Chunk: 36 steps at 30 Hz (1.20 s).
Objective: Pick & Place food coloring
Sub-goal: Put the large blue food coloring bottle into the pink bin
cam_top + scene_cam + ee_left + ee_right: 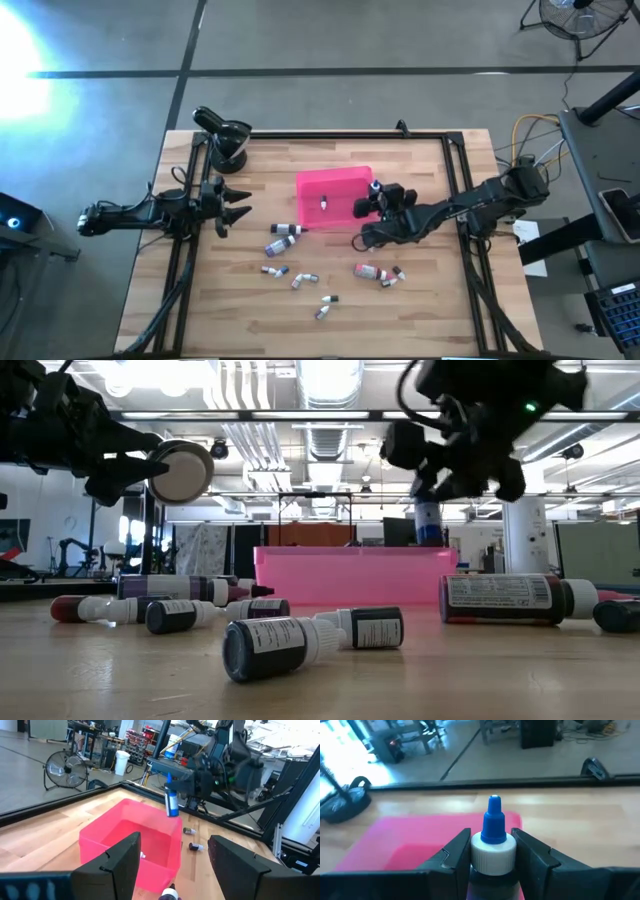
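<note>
high view: right tool (372, 203) grips blue-capped bottle (375, 187) beside pink tray (335, 181); left tool (237, 203) open.

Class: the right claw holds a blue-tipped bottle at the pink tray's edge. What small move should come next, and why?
Probably shift the right claw a little farther over the pink tray, then release: its blue-tipped bottle hangs upright by the tray's rim, not clearly over the inside.

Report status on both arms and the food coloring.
Right end effector shut on blue-capped dropper bottle, above pink plastic tray. Left end effector open, idle. Path clear.
</note>
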Tool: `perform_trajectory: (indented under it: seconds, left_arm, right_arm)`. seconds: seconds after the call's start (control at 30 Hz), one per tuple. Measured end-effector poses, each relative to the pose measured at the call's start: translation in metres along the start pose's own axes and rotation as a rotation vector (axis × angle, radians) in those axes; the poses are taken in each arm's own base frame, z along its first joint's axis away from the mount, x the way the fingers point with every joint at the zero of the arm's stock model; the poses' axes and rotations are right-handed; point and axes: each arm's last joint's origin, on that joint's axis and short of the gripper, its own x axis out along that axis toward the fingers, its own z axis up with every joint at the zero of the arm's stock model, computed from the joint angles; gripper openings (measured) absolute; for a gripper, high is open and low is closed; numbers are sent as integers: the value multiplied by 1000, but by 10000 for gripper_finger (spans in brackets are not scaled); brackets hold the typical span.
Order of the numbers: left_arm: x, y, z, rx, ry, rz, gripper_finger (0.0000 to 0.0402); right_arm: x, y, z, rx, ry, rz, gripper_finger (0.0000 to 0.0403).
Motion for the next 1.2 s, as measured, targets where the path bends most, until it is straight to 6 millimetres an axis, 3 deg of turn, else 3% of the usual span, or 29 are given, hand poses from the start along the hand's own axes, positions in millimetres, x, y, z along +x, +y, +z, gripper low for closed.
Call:
perform_trajectory:
  seconds: [0.33,0.63,0.9,1.03,1.2]
  left_arm:
    - [0,0,0,-2,0,0,208]
    - [0,0,0,-31,1,0,208]
    - [0,0,0,-31,1,0,208]
    - [0,0,0,-31,1,0,208]
    - [0,0,0,-31,0,0,208]
  right_arm:
    - [13,-14,-24,2,-18,89,119]
    - [14,-16,-27,-179,-4,117,164]
    - [14,-15,-30,-203,70,162,194]
    - [8,-10,-25,-229,95,203,201]
    - [-14,-3,-15,-324,138,316,209]
